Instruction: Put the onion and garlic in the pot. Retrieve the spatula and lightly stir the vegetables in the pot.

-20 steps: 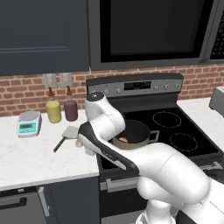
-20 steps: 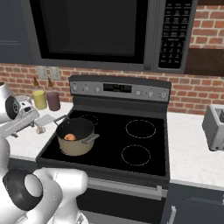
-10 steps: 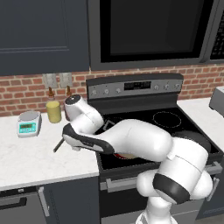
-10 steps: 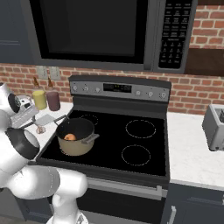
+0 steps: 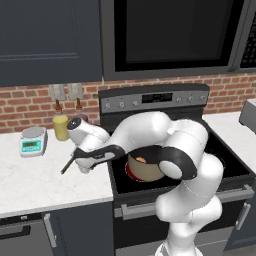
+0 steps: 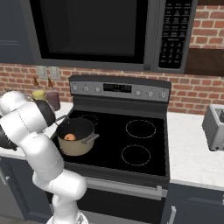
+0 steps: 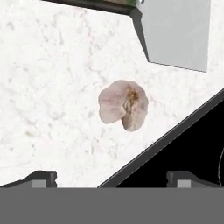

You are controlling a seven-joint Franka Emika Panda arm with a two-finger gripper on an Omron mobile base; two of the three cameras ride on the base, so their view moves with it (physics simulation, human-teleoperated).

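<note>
Moved: my arm has shifted a little further left in the left base view, over the counter where its hand already hung a second ago. Its hand (image 5: 85,161) now sits low over the white marble, beside the stove's left edge.

Item, onion (image 5: 141,160): orange-brown, inside the pot (image 5: 146,168) on the front left burner; also seen in the right base view (image 6: 69,137). I judge that half of the loading is done.

Item, garlic (image 7: 124,105): pinkish-white lumpy bulb, lying on the marble counter (image 7: 52,78), centre of the hand view, above and between my two fingertips. Not touched.

Item, gripper (image 7: 111,178): jaws wide apart, nothing between them, one fingertip (image 7: 43,178) at lower left, the other at lower right.

Item, spatula (image 7: 177,33): grey blade at upper right of the hand view, near the garlic but apart; its black handle (image 5: 68,165) pokes out by my hand in the left base view.

Meaning: I read the shift as the approach to the garlic; descent and closing remain.
</note>
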